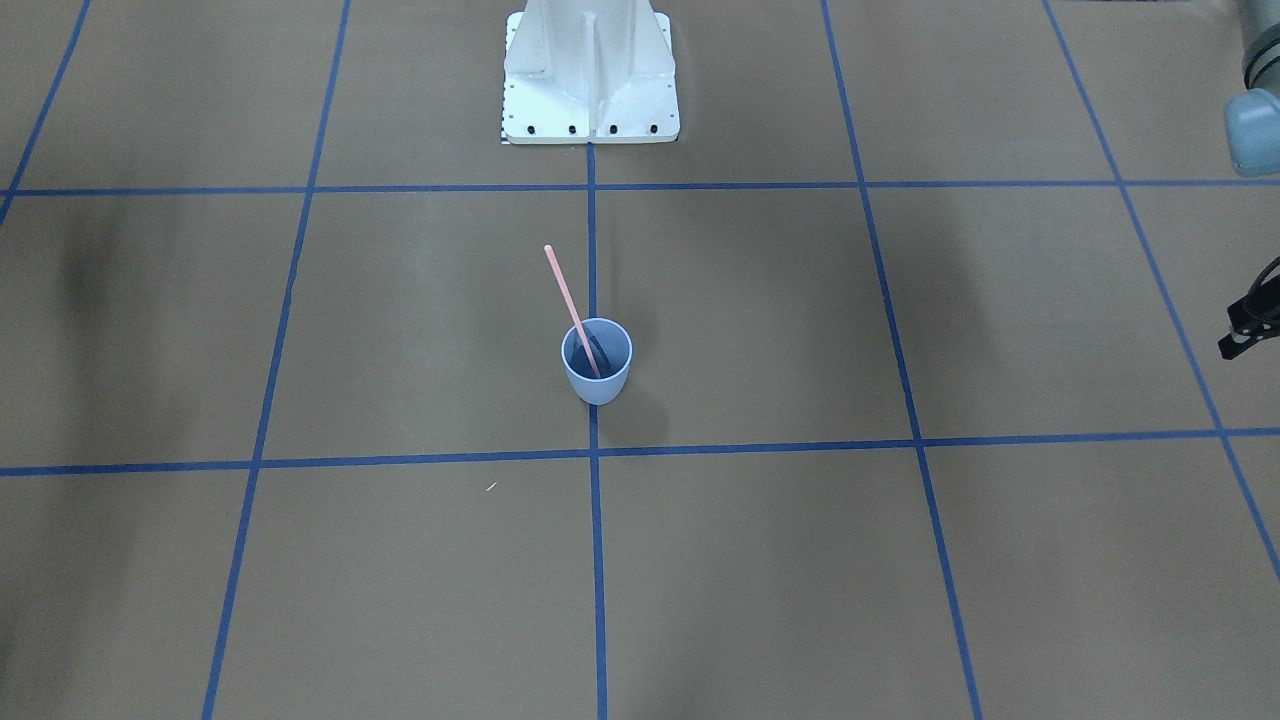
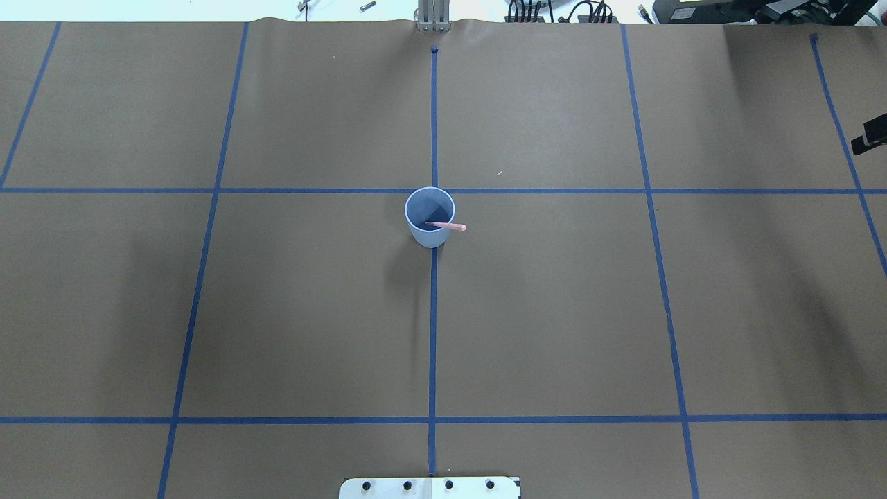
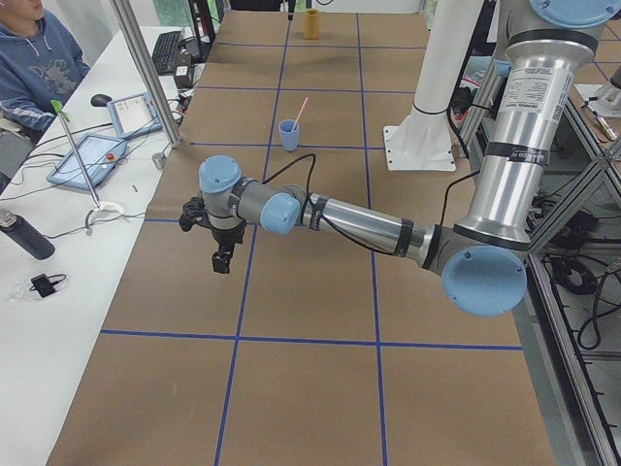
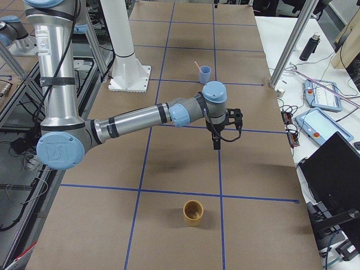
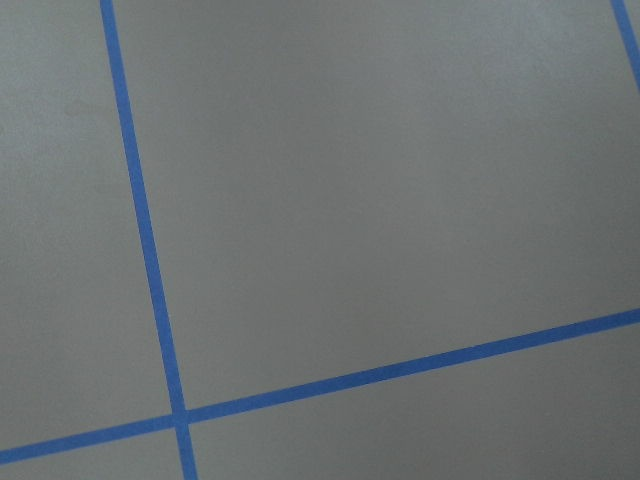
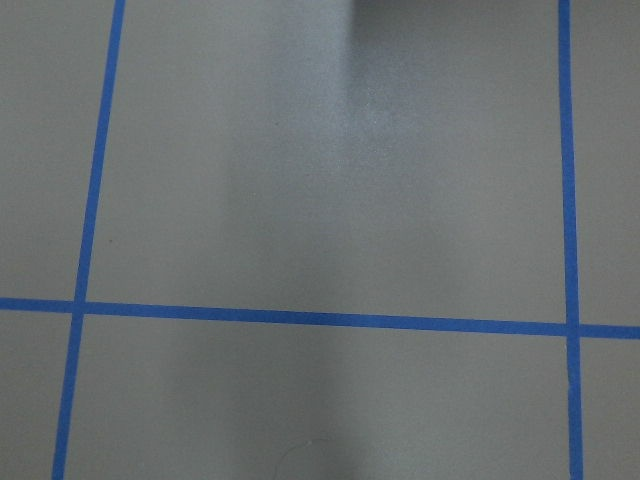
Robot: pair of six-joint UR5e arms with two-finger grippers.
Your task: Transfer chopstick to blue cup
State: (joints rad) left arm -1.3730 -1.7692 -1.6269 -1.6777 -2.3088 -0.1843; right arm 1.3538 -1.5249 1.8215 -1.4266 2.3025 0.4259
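Observation:
The blue cup (image 1: 597,385) stands upright on a blue tape line in the middle of the table, also seen from overhead (image 2: 429,237). The pale pink chopstick (image 1: 568,300) rests inside it, leaning on the rim with its upper half sticking out toward the robot's right. Both arms are far from the cup. Only a black sliver of the left gripper (image 1: 1250,325) shows at the front view's right edge. The right gripper (image 2: 873,135) just enters the overhead view's right edge. In the side views both grippers hang above bare table with nothing in them, but I cannot tell whether either is open or shut.
A yellow-brown cup (image 4: 193,212) stands near the table end on the robot's right. The white robot base (image 1: 590,90) sits behind the blue cup. A person (image 3: 29,58) sits at a white side table with tablets (image 3: 87,155) and a dark bottle (image 3: 24,235).

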